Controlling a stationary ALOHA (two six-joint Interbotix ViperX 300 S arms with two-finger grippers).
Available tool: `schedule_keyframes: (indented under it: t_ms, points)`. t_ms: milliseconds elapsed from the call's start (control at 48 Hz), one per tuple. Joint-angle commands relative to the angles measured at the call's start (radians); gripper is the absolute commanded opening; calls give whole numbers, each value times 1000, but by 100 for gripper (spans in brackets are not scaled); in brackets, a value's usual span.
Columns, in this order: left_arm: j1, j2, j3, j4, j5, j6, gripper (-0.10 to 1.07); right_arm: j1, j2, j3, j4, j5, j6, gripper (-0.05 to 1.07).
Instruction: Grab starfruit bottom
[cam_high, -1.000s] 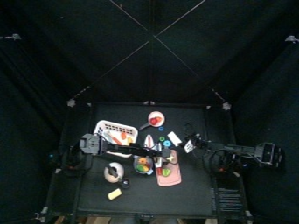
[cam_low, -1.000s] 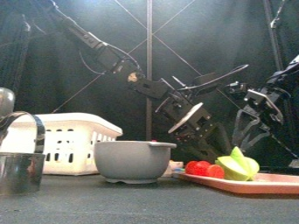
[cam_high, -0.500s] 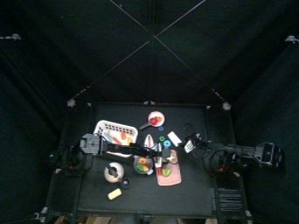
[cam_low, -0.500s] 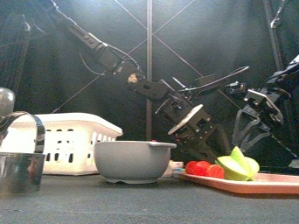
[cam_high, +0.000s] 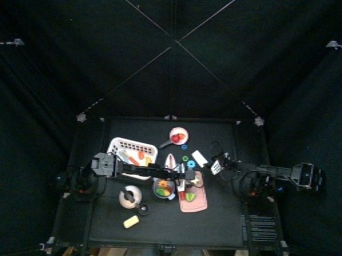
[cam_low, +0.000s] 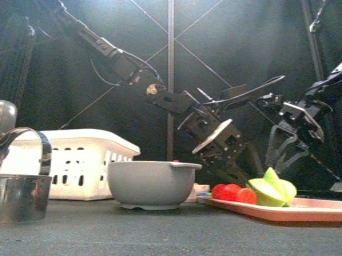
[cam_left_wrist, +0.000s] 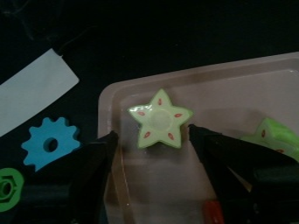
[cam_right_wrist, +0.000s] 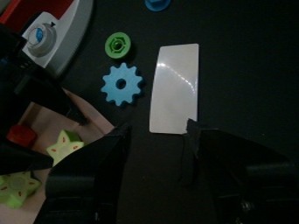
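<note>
A pale green, star-shaped starfruit slice lies flat on the pink tray. My left gripper hangs open right over it, one jaw on each side of the slice, not closed on it. In the front view the starfruit sits on the tray beside red pieces, with the left gripper above and behind them. My right gripper is open and empty over the black table, next to a white card. More starfruit pieces show at that view's edge.
A grey bowl, a white basket and a metal cup stand left of the tray. A blue gear and a green ring lie near the white card. A yellow piece lies at the table's front left.
</note>
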Motion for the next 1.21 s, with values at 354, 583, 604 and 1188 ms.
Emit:
schedule_keyframes:
  t_ms: [354, 583, 604, 1188]
  points:
    - [-2, -26, -31, 2, -3, -3, 69, 2, -6, -9, -2, -3, -2, 88]
    - [-14, -55, -26, 0, -3, -3, 69, 2, -5, -8, -2, -3, -2, 88]
    - [-15, -58, -26, 0, -3, -3, 69, 0, -5, -6, -2, -3, -2, 88]
    - [-25, -75, -23, 0, 0, -5, 69, 0, -5, -6, -2, -3, -2, 88]
